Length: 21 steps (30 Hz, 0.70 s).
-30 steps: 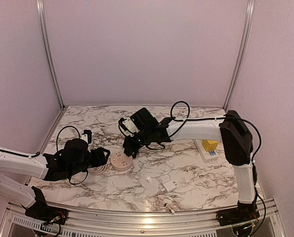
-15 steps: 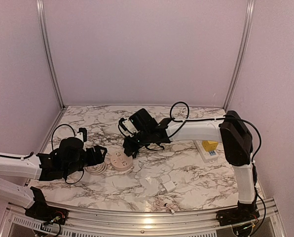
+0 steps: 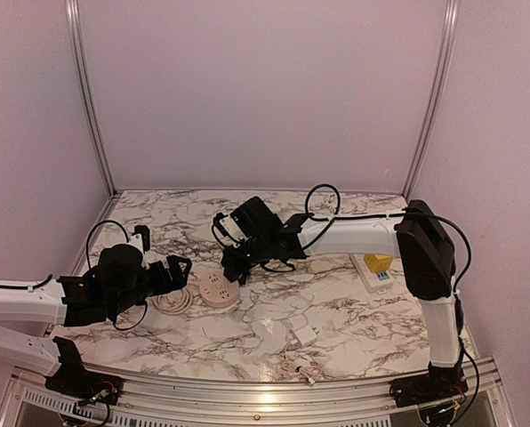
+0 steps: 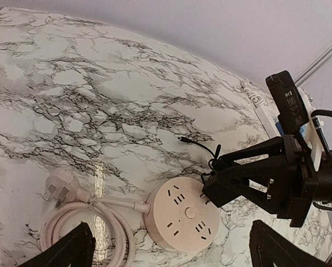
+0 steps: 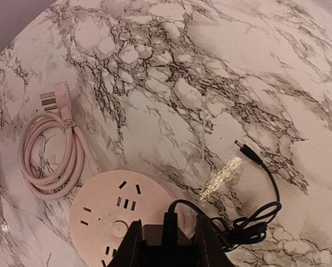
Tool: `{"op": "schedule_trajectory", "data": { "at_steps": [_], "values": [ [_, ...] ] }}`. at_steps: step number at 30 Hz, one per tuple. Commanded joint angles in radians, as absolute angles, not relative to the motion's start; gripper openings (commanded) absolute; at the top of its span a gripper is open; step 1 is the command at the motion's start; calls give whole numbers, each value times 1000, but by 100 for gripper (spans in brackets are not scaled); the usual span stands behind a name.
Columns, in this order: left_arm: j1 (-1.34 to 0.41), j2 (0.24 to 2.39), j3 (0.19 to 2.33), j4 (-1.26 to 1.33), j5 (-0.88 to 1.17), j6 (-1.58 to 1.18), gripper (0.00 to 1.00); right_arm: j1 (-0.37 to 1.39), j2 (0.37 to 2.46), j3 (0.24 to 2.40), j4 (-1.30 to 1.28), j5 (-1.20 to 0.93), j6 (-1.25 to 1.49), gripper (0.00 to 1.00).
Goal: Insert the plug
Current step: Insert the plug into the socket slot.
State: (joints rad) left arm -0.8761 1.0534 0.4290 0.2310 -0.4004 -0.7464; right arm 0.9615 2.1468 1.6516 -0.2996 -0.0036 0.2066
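Observation:
A round pink power strip (image 3: 217,290) lies on the marble table; it also shows in the left wrist view (image 4: 181,218) and the right wrist view (image 5: 117,218). My right gripper (image 3: 235,267) is shut on a black plug adapter (image 5: 167,240) and holds it at the strip's right edge; its black cable (image 5: 260,211) trails right, ending in a barrel jack (image 5: 245,150). My left gripper (image 3: 178,271) is open and empty, left of the strip, above the strip's coiled pink cord (image 4: 82,222). Whether the prongs are in a socket is hidden.
The pink cord's own plug (image 4: 57,186) lies left of the strip. A white power strip with a yellow block (image 3: 374,269) sits at the right. A small white adapter (image 3: 304,335) and thin cable lie near the front edge.
My left arm has drawn back to the left, away from the round strip. My right gripper with the plug has stayed almost still at the strip's right edge.

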Motion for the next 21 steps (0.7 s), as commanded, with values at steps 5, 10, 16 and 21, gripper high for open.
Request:
{"op": "schedule_trajectory", "data": {
  "at_steps": [5,10,16,21],
  "values": [
    [-870,1031,421,211,-420,-746,99,973,2190,1666,-397,50,198,0],
    [-870,1036,420,208,-418,-744,99,975,2189,1673,-403,62,198,0],
    [-870,1028,422,195,-420,-739,99,977,2192,1674,-403,67,198,0],
    [-871,1021,417,193,-423,-746,99,979,2198,1681,-405,68,197,0]
  ]
}}
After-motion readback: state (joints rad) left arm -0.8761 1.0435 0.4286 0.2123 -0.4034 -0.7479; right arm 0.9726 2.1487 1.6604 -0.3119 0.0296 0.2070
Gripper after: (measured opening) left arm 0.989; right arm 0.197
